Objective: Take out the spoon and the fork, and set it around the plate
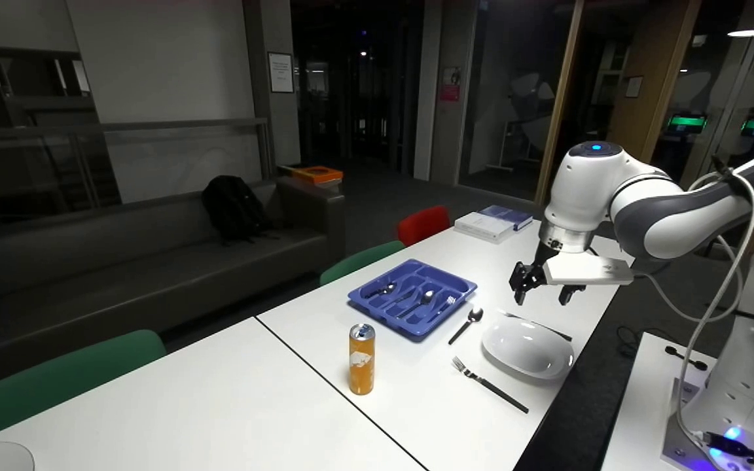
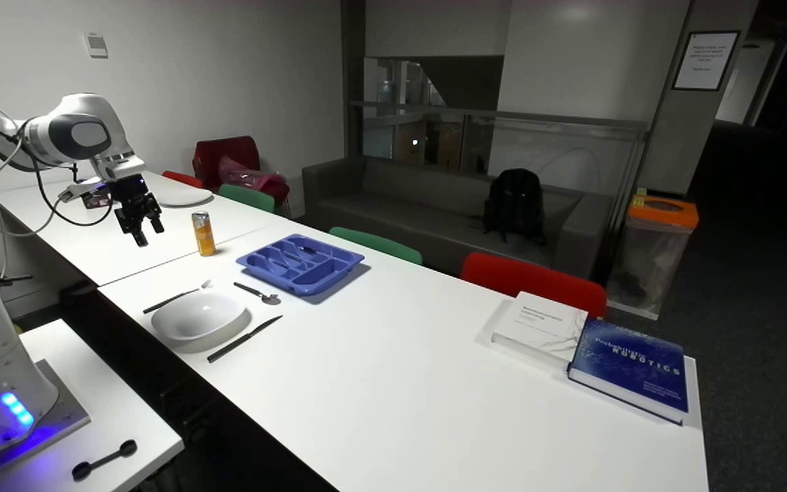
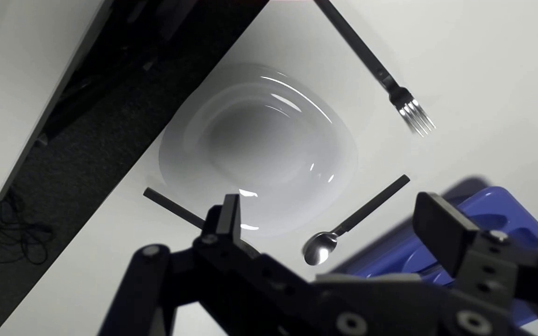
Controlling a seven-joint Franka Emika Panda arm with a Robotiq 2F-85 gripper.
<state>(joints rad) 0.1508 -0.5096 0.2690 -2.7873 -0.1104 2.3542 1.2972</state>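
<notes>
The white plate [image 1: 526, 347] lies near the table edge by the robot base, also in an exterior view [image 2: 199, 318] and the wrist view [image 3: 259, 149]. A fork [image 1: 496, 391] with a black handle lies beside it, also in the wrist view [image 3: 367, 60]. A spoon [image 1: 476, 314] lies between plate and blue tray [image 1: 383, 318], its bowl clear in the wrist view [image 3: 321, 245]. A knife [image 2: 246, 338] lies on another side of the plate, partly hidden by a finger in the wrist view. My gripper [image 1: 542, 297] is open and empty, raised above the table; its fingers [image 3: 329, 210] are wide apart.
The blue tray [image 2: 308, 288] holds more cutlery. An orange can [image 1: 361, 363] stands beside it, near the table seam. A white book [image 2: 540, 324] and a blue book [image 2: 629, 369] lie at one table end. A round white item [image 2: 185, 196] lies on the adjoining table.
</notes>
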